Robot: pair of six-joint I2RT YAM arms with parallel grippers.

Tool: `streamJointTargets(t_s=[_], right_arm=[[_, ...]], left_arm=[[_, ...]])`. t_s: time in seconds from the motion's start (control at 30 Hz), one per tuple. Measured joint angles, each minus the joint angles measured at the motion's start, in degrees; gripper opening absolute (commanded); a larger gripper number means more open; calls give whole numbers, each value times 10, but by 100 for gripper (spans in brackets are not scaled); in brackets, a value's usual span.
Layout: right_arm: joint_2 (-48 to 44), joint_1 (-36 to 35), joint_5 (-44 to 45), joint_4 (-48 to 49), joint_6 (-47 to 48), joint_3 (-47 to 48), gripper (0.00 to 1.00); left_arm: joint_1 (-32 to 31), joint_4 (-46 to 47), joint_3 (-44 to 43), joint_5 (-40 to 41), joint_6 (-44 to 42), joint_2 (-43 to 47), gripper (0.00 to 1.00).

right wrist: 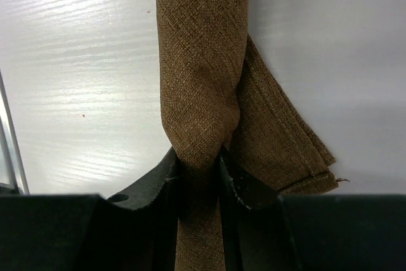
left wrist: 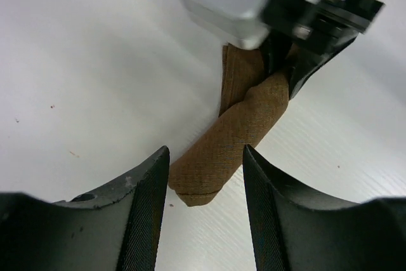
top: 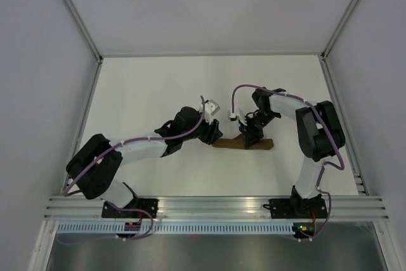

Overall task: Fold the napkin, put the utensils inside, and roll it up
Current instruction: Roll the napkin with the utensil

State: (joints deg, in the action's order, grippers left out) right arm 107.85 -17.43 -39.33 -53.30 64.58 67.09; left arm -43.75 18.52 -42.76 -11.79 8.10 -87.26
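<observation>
A: Where's the napkin (top: 227, 143)?
B: Rolled up, flat on the table (top: 158, 80), just off centre toward 4 o'clock. It runs 9-to-3 in the top view.
A: Grippers?
B: The right gripper (right wrist: 198, 157) is clamped across the roll near mid-length. The left gripper (left wrist: 206, 150) is open, with its fingers (left wrist: 149, 188) either side of the 9 o'clock end and no contact visible.
A: Handling?
B: Light, soft woven cloth. It's matte, so probably not slippery, and it isn't fragile. It likely springs loose: a flap (right wrist: 285, 150) sticks out at 10 o'clock of the pinch. Best to grip across the whole roll, flap included. The utensil isn't visible, so I can't tell if it's inside.
</observation>
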Motion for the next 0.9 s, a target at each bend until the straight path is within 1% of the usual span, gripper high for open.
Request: streamJointTargets(t_s=[0.2,0.27,0.43,0.6,0.9], right_arm=[[54,12,-23,-62,8,54,26],[68,14,-27,-78,9,69,26],[92,17,-34,-105,9,93,26],[105,18,-35,-122,8,109,26],[123,19,-37,-142,6,128,26]], left_arm=[[-109,28,8,117,-81,-7,58],[-139,28,-1,148,-115,-30,58],[-193,15,-46,201,-199,-109,58],[-219,7,-79,228,-259,-158,58],[-229,9,-115,264,-324,-206,58]])
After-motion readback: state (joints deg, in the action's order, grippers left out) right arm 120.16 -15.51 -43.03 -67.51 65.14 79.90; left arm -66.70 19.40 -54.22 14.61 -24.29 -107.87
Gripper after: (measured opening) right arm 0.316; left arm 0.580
